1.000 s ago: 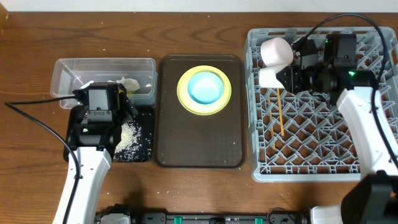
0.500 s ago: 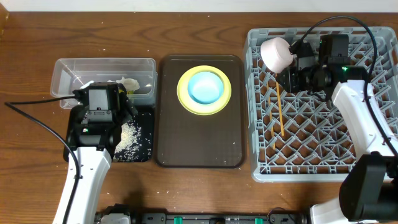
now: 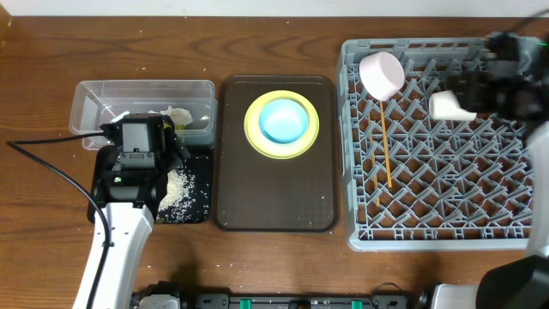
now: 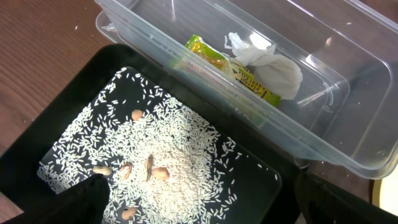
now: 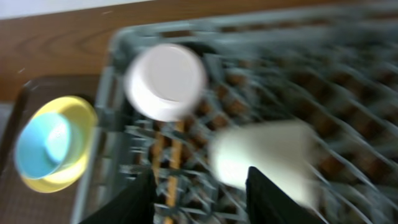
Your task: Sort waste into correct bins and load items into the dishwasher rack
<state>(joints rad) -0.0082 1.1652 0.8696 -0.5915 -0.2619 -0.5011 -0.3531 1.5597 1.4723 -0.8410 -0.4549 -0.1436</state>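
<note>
Currently — right gripper (image 5: 199,186) blurred, jaws apart, clamping nothing; small white cup (image 3: 446,106) on its side just ahead, on large grey plastic pegged dishwasher rack (image 3: 429,215). Pale pinkish-white bowl (image 3: 382,74) tilted at rack's corner, thin wooden chopsticks (image 3: 386,150) below. Left gripper (image 4: 199,202) spread wide above shallow black tray (image 4: 56,106) of loose white rice grains (image 4: 174,155) — green-and-yellow snack wrapper (image 4: 214,56), crumpled white tissue (image 4: 273,68) in clear plastic tub (image 4: 348,81).

Right wrist view is smeared by motion: dishwasher rack (image 5: 348,74) lattice and small white cup (image 5: 264,158) are left without edges. Overhead, right hand (image 3: 477,89) is blurred and cut by the frame (grip undecided). Black tray (image 3: 204,172) is half covered by left arm (image 3: 120,232).
</note>
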